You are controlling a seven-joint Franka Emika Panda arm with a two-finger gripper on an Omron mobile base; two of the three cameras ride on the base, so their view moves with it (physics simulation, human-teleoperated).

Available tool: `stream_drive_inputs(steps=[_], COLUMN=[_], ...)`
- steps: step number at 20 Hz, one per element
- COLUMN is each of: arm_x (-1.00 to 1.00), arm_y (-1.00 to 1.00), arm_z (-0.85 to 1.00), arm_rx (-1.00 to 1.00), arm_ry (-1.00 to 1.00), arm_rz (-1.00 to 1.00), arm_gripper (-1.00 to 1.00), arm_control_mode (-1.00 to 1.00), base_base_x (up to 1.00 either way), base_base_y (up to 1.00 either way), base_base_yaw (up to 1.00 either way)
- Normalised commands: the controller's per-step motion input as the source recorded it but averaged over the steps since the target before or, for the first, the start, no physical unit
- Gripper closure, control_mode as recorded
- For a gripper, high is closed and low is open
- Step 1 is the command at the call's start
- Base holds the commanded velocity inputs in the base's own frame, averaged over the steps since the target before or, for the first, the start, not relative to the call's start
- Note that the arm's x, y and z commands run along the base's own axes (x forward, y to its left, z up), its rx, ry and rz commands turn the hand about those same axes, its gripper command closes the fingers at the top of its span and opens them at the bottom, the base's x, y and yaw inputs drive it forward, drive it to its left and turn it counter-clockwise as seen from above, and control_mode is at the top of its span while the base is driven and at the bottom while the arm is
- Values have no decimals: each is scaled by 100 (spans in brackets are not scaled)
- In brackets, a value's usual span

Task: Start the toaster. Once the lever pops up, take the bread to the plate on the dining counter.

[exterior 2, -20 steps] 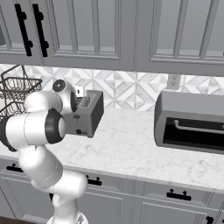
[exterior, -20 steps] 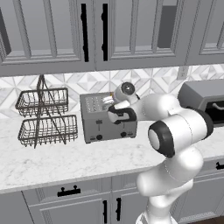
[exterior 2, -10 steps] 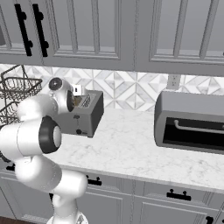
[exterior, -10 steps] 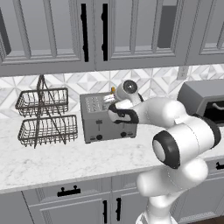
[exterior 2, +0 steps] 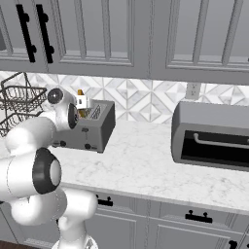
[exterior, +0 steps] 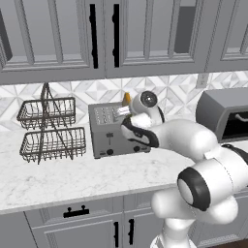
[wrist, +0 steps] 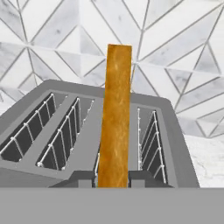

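I have the gripper [wrist: 113, 180] over the boxy grey metal four-slot toaster [exterior: 112, 130] on the marble worktop [exterior: 72, 174], tips straddling the upright orange-crusted bread slice [wrist: 114, 114] in its third slot; closed or not, I cannot tell. I judge extraction underway: pinch firmly, lift straight up.

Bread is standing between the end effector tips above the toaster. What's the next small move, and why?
Probably a short straight lift. In the hand view the end effector looks closed on the bread, with a tip flush against each face. The slice stands upright over the toaster, and its lower edge is hidden behind the tips, so it may not be clear of the slot wires yet. Swinging sideways now could snag it.
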Motion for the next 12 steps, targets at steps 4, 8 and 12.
stream_drive_inputs(steps=[4, 8, 12], arm_x=[-43, -54, -59], arm_y=[0, 0, 0], arm_z=[57, 35, 22], arm_rx=[0, 0, 0], arm_ry=[-1, 0, 0], arm_rz=[0, 0, 0], arm_gripper=[100, 100, 100], arm_control_mode=[-100, -100, -100], base_base_x=[0, 0, 0], base_base_y=[0, 0, 0], base_base_yaw=[0, 0, 0])
